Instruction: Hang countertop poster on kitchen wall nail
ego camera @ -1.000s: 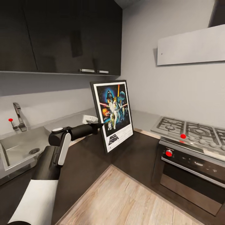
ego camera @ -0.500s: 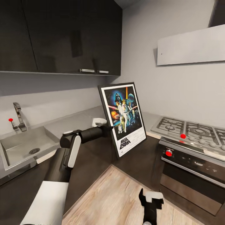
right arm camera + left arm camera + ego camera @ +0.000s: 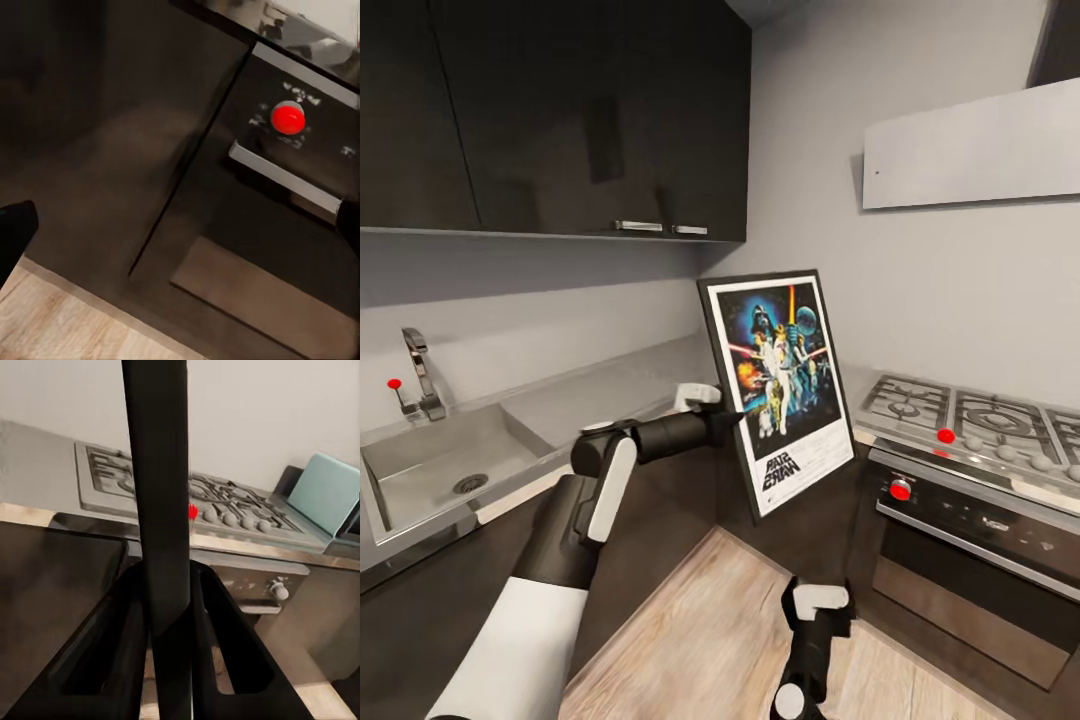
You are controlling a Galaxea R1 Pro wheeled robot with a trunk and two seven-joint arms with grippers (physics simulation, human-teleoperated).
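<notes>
Head view — left gripper (image 3: pixel 732 418) clamped on tall black-framed Star Wars poster (image 3: pixel 785 385), held clear of grey metal countertop (image 3: pixel 590 395); right gripper (image 3: pixel 818 610) spread apart.

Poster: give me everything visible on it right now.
The poster is a tall rectangle with a thin black frame, a white border, colourful figures on dark blue and a logo below. It is off the kitchen countertop, in the air, leaning back. The left gripper clamps its left edge; in the left wrist view that edge runs between the fingers.

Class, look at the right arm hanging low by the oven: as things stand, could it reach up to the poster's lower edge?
Probably yes: the right claw sits below the poster, open floor between, nothing blocking.
</notes>
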